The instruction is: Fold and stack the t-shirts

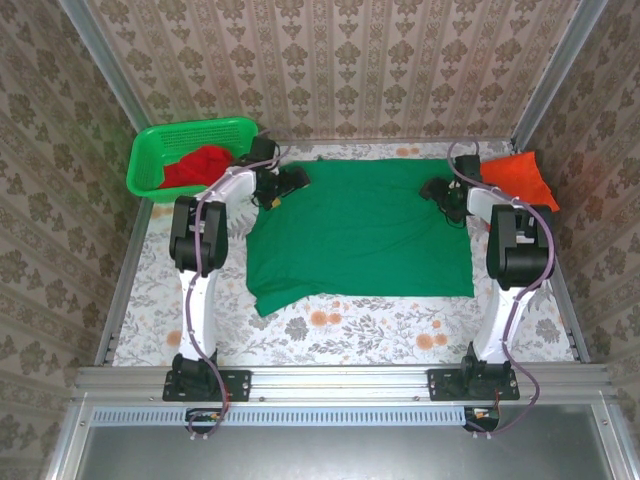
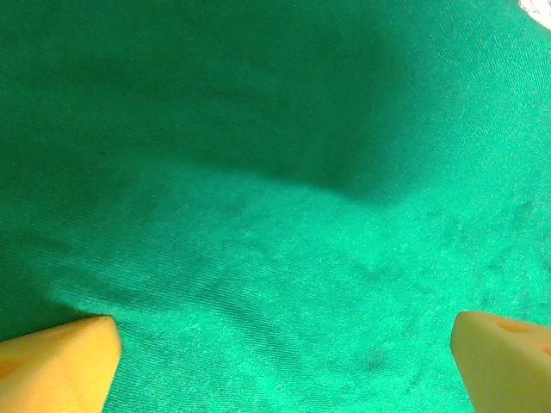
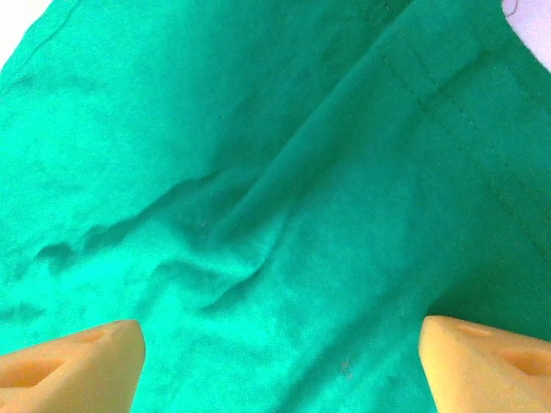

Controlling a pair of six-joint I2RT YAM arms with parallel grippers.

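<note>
Green t-shirt, stitched hem

Dark green t-shirt is reading as matt knit cloth, fine-ribbed close up, softly creasing, its hem showing stitching. Pads of the right gripper are looking matt, yellow, foam-like. Basket is gleaming as glossy plastic lattice. Table cover is showing a matt floral print. Frame rail is looking like dull brushed metal.
</note>
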